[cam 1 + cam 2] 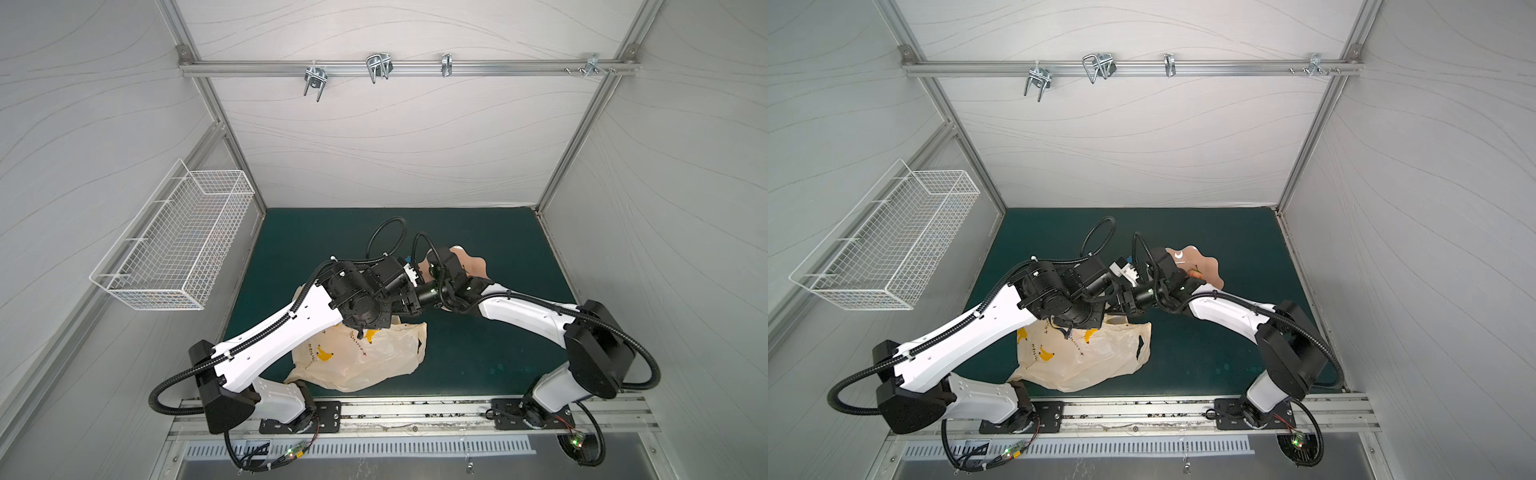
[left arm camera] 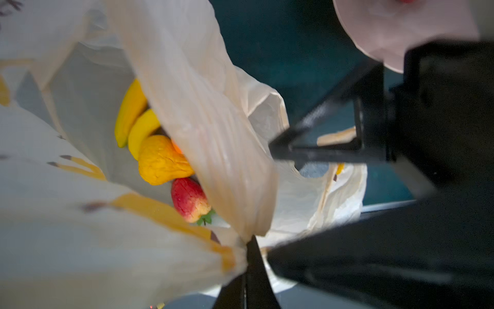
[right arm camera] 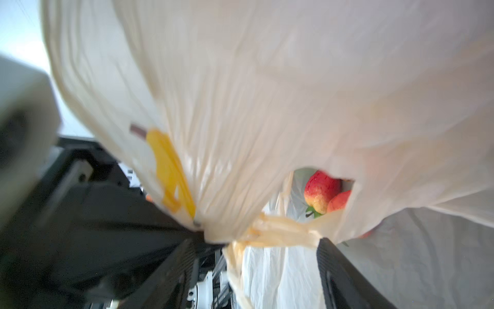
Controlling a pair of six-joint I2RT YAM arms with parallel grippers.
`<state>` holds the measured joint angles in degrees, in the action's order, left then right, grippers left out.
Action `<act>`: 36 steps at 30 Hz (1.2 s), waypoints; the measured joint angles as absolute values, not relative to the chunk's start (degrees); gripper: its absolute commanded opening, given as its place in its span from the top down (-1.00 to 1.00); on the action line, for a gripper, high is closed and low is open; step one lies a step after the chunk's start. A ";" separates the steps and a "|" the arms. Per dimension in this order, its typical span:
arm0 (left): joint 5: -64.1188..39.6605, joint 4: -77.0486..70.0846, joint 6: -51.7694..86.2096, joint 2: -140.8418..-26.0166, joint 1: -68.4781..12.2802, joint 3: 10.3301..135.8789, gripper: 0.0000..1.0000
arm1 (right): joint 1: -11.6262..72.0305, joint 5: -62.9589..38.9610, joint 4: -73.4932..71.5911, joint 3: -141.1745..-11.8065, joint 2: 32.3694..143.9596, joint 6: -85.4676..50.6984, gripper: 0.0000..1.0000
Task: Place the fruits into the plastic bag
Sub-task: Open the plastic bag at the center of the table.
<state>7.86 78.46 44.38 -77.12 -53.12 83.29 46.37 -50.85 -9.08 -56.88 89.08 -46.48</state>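
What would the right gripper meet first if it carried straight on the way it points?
Probably the twisted handle of the plastic bag, just ahead of the right gripper; depth is unclear.

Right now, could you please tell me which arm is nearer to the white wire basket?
Left. The left arm stretches over the plastic bag on the same side as the wire basket; the right arm reaches in from the opposite side, by the pink dish.
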 measured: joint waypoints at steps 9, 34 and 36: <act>6.63 78.43 44.31 -76.99 -53.32 83.22 1.00 | 45.21 -50.09 -12.38 -56.82 89.30 -49.69 -0.40; 10.15 79.07 46.57 -72.55 -53.32 82.81 0.12 | 45.10 -48.88 -9.45 -62.83 93.84 -49.87 1.00; 10.87 79.09 47.37 -72.29 -53.32 82.81 0.11 | 44.47 -48.29 -8.38 -62.83 93.69 -49.41 1.00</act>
<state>10.87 79.09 47.37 -72.29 -53.32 82.81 44.47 -48.29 -8.38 -62.83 93.69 -49.41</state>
